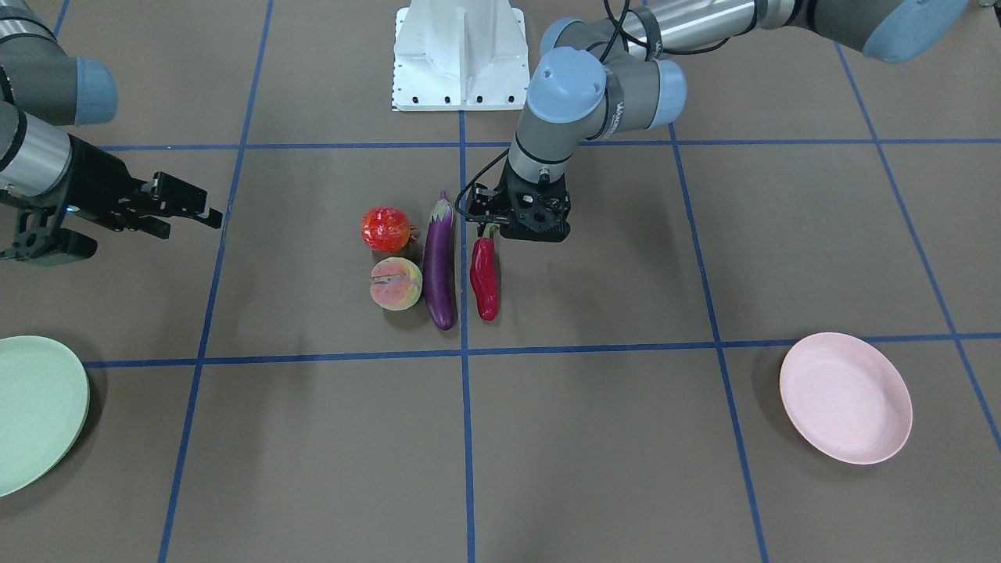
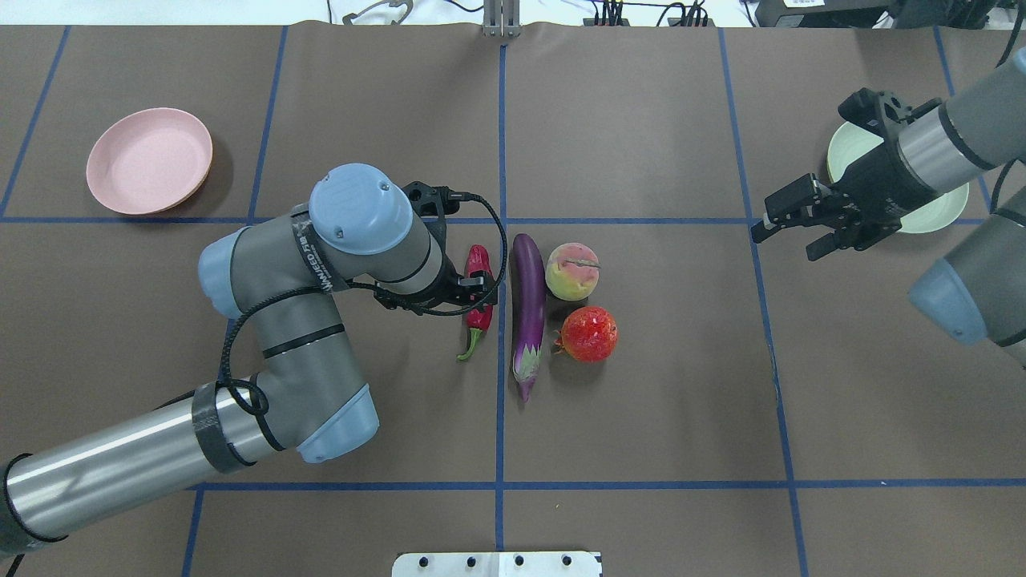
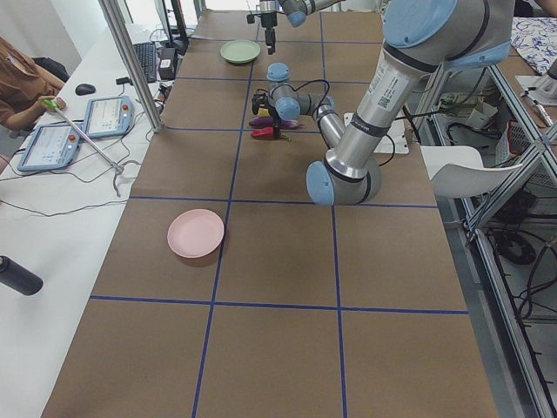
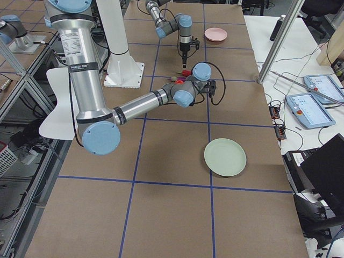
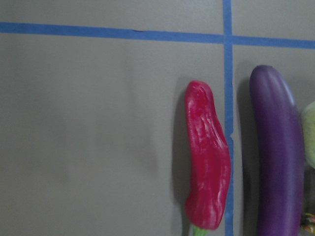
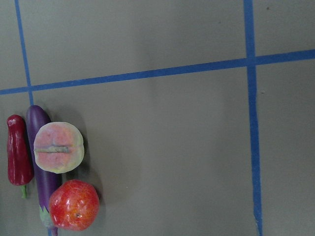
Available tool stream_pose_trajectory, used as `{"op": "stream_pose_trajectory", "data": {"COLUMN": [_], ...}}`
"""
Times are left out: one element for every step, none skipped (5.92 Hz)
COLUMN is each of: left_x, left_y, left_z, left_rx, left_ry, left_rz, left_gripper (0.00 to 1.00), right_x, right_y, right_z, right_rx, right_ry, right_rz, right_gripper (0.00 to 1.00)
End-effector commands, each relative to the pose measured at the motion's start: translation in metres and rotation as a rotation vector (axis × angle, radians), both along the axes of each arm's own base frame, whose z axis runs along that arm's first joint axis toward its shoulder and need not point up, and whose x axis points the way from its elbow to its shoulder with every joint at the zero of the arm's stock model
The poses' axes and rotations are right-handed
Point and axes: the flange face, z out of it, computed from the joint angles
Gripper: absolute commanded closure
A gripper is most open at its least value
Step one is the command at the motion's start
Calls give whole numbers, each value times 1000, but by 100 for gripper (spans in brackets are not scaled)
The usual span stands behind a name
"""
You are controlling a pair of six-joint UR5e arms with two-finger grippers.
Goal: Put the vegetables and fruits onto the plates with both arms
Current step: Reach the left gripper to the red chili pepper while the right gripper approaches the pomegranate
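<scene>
Nothing plated yet: left gripper (image 2: pixel 481 290) hovers over the stem end of the chili (image 1: pixel 485 277) (its jaws wide open), eggplant (image 1: pixel 439 262), peach (image 1: pixel 396 284), pomegranate (image 1: pixel 385 229) just beyond it, right gripper (image 2: pixel 784 240) spread open far off, pink plate (image 1: pixel 844 397) and green plate (image 1: pixel 31 407) bare.

Silver-grey jointed arms (image 2: pixel 120 457), pale blue joint caps (image 2: pixel 350 210), black cables (image 2: pixel 240 330), white base block (image 1: pixel 459 55).

A smooth, glossy skin is seen on the eggplant (image 1: pixel 439 262); the chili (image 1: pixel 485 275) is glossy but wrinkled. The pink plate (image 1: pixel 844 397) and green plate (image 1: pixel 35 407) are finished matt, as is the table cover (image 1: pixel 610 453).
</scene>
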Motion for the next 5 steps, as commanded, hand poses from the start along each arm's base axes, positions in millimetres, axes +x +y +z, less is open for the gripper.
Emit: {"op": "stream_pose_trajectory", "data": {"left_x": [30, 34, 40, 41, 37], "left_y": [-4, -4, 2, 3, 4], "left_z": [7, 7, 2, 2, -5], "left_rx": [4, 1, 4, 1, -43], "left_ry": [11, 7, 12, 13, 32], "left_rz": [9, 11, 22, 22, -12], "left_gripper": [13, 13, 35, 72, 100], "right_x": [-27, -33, -39, -43, -49], "right_y": [8, 11, 14, 16, 16], "right_z": [-5, -6, -5, -4, -10], "right_rx": [6, 5, 8, 9, -17], "right_ry": [23, 23, 28, 32, 29], "right_rz": [0, -8, -15, -18, -10], "right_gripper": [0, 0, 0, 0, 0]}}
